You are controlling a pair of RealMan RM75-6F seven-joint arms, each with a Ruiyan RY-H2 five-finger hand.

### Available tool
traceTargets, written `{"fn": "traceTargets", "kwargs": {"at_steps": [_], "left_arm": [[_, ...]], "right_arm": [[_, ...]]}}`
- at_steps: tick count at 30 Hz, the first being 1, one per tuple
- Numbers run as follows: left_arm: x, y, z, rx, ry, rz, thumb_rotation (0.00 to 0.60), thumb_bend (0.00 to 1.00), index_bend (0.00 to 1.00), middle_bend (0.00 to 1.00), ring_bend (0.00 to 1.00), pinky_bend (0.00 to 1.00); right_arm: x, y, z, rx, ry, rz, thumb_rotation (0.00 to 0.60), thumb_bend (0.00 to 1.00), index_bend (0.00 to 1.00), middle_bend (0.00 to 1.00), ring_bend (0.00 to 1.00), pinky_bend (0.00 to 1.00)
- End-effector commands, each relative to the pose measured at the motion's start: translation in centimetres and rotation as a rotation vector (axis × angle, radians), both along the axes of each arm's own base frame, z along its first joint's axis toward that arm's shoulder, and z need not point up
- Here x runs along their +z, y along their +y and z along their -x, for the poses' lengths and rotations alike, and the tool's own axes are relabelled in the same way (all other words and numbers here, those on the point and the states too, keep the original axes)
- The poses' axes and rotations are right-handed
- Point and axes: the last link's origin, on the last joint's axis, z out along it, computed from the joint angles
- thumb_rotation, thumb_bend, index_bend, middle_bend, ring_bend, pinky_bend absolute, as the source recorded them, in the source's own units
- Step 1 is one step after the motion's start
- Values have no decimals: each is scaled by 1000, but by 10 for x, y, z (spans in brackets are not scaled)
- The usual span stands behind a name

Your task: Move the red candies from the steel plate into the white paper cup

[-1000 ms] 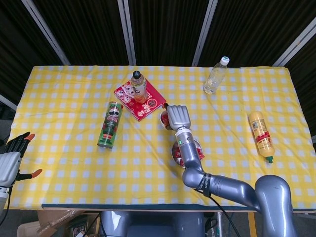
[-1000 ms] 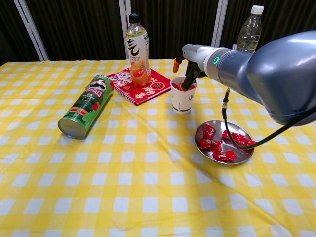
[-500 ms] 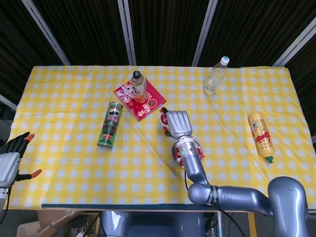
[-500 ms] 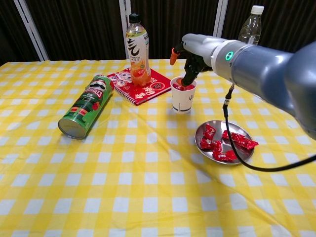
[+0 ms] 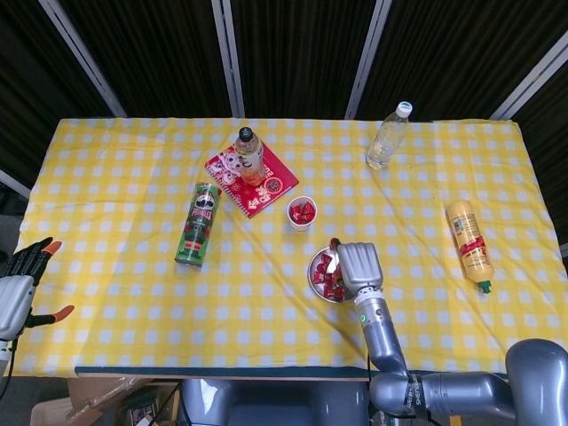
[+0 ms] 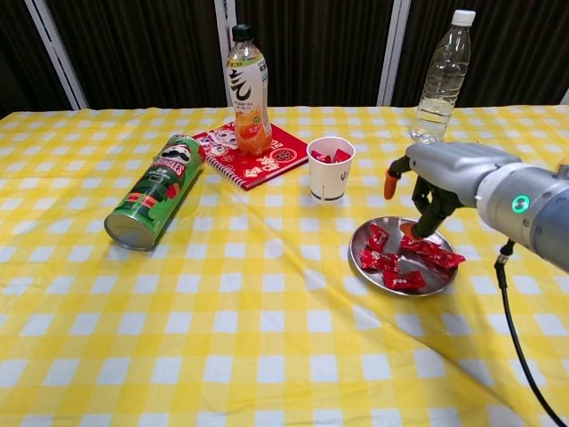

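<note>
Change: right hand (image 6: 418, 191) has left the white paper cup (image 6: 329, 169) — where it hovered a second ago — and now hangs over the steel plate (image 6: 440, 277).
Right hand: fingers (image 6: 420, 213) point down at the plate's far side, tips just above the candies; parted, nothing between them that I can see.
Cup: upright near the table's middle, just off the red notebook's (image 6: 284, 153) corner; red wrappers show inside it.
Red candies (image 6: 382, 260): several lie on the plate, towards the near edge of the table — so more trips remain.
Meaning: one drop looks done; the next pick is being lined up.
Left hand (image 5: 19, 284): over the table's left edge, fingers spread, empty.
Nearby: Pringles can (image 6: 156, 189) on its side.
</note>
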Motion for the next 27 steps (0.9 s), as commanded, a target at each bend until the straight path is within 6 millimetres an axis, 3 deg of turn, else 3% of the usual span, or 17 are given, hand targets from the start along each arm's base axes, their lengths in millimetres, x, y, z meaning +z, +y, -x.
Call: {"fn": "traceTargets", "kwargs": {"at_steps": [1,20,27], "left_arm": [[0,0,0,0,1,1,600,31,0,0,0,0],[1,0,3,-3,-7,5,600,31,0,0,0,0],[1,-1,2,-4,-7,4,600,31,0,0,0,0]], "right_arm": [[-4,3,7,-28,1,-3,600,407,378,823,904,924],[-17,5,30,-111,40,0,600,319,398,823,903,924],[-14,4,39,-135,47,13,600,320,463,823,904,924]]}}
